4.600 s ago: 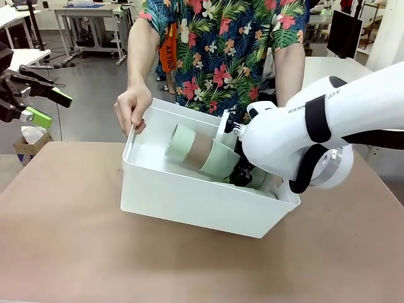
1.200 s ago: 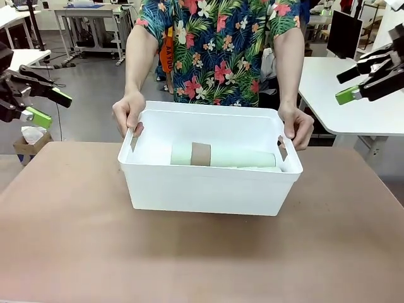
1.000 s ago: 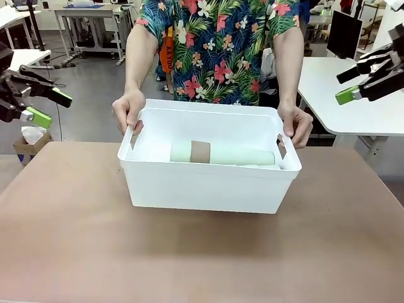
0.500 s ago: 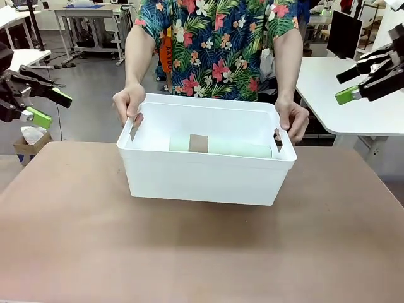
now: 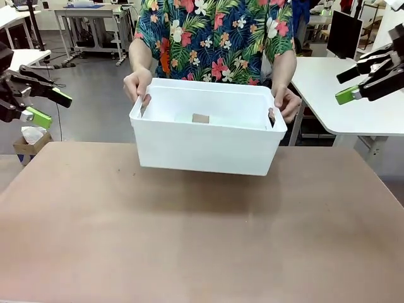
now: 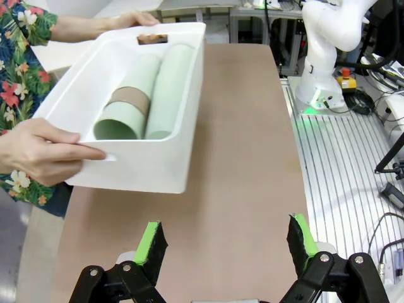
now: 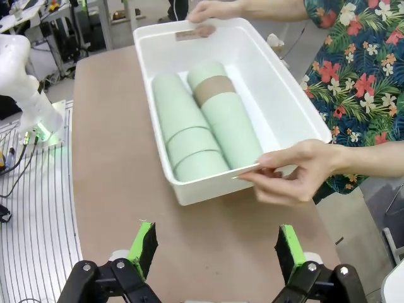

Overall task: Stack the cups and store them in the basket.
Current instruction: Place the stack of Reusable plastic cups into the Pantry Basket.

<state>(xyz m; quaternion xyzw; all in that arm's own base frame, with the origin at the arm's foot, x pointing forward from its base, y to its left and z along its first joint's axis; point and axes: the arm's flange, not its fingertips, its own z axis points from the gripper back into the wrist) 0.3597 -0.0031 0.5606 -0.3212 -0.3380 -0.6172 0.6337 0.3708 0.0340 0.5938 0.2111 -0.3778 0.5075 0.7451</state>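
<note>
Cups [image 7: 202, 126] lie stacked in the basket [image 5: 205, 145] a person lifts off the desk [image 5: 202, 233], job done, both robot hands [image 6: 221, 249] [image 7: 214, 249] wide apart.

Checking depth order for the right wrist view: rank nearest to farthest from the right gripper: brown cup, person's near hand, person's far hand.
1. Person's near hand, on the basket's closest end.
2. Brown cup, mid-basket in the right-hand stack.
3. Person's far hand, at the farthest end.

Right gripper hangs open.

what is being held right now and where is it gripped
The person's hands hold the basket by its short ends, lifted off the table. The left tool and right tool are open, holding nothing.
</note>
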